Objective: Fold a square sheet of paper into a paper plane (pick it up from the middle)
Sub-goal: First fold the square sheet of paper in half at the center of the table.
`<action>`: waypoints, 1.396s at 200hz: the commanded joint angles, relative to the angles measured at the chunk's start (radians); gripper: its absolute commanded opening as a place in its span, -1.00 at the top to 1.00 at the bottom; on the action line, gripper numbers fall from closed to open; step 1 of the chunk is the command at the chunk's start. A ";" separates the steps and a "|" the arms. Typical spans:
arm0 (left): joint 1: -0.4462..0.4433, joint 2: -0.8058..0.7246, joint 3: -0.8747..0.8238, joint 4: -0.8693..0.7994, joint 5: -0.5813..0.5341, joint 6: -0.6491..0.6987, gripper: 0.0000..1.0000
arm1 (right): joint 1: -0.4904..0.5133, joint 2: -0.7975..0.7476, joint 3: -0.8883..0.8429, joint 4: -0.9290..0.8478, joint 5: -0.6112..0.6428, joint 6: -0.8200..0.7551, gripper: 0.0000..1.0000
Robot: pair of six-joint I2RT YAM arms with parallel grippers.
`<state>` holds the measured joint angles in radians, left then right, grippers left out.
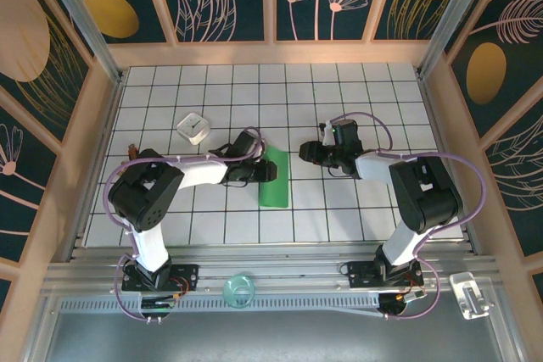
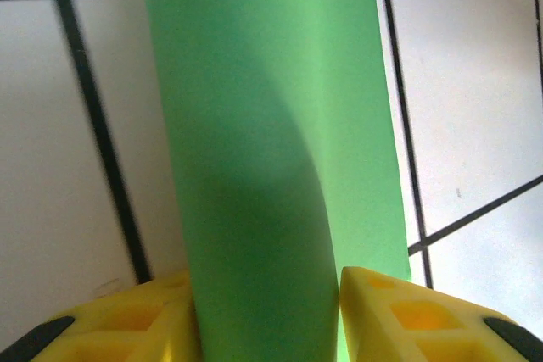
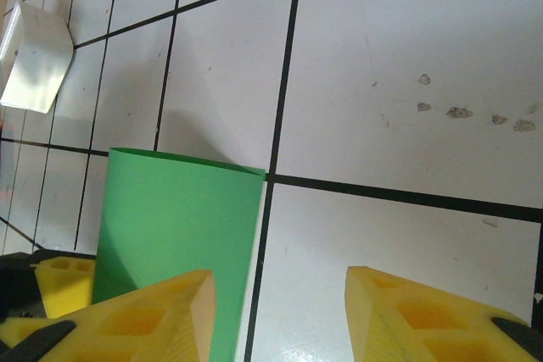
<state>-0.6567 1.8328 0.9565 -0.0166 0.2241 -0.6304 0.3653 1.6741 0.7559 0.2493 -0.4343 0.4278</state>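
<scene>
Judging by the green square sheet of paper [image 1: 275, 177] lying doubled on the tiled table [image 1: 339, 91], only the first fold looks made: the left gripper [image 2: 270, 315] stands part open over it, the right gripper [image 3: 280, 311] stands open beside it.

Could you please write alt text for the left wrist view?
A curved green paper rises between the left gripper's two yellow fingers, which stand part open on either side of it. Behind lies a white tiled table with dark grid lines.
</scene>
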 commanded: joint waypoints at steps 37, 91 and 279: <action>0.059 0.035 -0.035 -0.192 -0.076 0.047 0.11 | 0.003 0.012 0.002 -0.002 0.003 0.013 0.11; 0.059 0.056 -0.039 -0.172 -0.070 0.027 0.11 | 0.004 0.014 0.011 -0.004 0.000 0.012 0.11; 0.047 0.089 -0.064 -0.103 -0.087 -0.049 0.08 | 0.005 0.039 0.009 0.011 -0.021 0.016 0.11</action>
<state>-0.6273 1.8313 0.9440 -0.0032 0.2428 -0.6670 0.3664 1.7020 0.7563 0.2501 -0.4438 0.4320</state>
